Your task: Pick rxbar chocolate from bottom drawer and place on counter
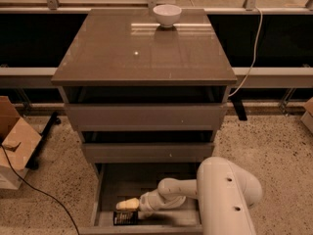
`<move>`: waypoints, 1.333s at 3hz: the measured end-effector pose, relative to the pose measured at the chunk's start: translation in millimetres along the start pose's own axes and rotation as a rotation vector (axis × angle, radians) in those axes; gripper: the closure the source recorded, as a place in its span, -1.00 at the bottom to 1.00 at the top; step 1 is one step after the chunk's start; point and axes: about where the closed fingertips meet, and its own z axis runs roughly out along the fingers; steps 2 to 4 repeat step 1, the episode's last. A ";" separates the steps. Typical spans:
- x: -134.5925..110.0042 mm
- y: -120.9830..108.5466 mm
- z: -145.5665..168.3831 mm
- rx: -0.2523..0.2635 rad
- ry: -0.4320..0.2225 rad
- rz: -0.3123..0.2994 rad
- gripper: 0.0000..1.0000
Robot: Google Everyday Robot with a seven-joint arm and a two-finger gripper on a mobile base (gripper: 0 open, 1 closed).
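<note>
Gripper low in bottom drawer, just above rxbar chocolate, front-left; grip state can't tell.

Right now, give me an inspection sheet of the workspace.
Surface: counter glossy, reflective.
Job's things: rxbar lies flat at the front of the open bottom drawer; not yet on the counter.
Clutter: white bowl at the counter's back edge.
Gripper: gripper inside the bottom drawer, right at the rxbar; contact unclear.
Cables: white cable hangs right of the cabinet; black cable on the floor, left.
Surroundings: cardboard box on the floor, left.
</note>
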 end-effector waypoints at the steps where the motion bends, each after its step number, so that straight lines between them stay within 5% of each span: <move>1: 0.0 0.0 0.0 0.000 0.000 0.000 -1.00; 4: 0.0 0.0 0.0 0.000 0.000 0.000 -1.00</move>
